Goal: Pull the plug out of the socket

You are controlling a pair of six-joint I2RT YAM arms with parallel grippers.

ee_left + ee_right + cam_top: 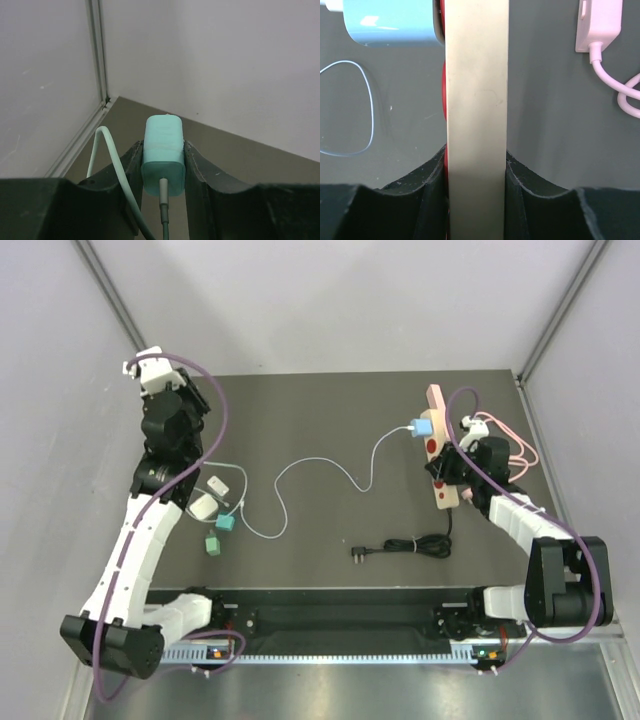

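A beige power strip [440, 455] lies at the table's right. In the right wrist view it [476, 100] runs straight up between my fingers, with red parts [443, 85] on its left face. A blue plug [424, 428] with a thin white cable sits in its left side, also in the right wrist view [395, 22]. My right gripper [455, 480] [476, 170] is shut on the strip's near part. My left gripper [150, 368] [163, 160] is raised at the far left corner, shut on a mint-green plug [163, 145] with its cable hanging down.
Two white adapters [203, 505] and two small teal plugs [225, 525] lie at the left. A coiled black cable [410, 546] lies near the front. A pink plug [597, 25] with a pink cable [500, 435] lies right of the strip. Walls enclose the table.
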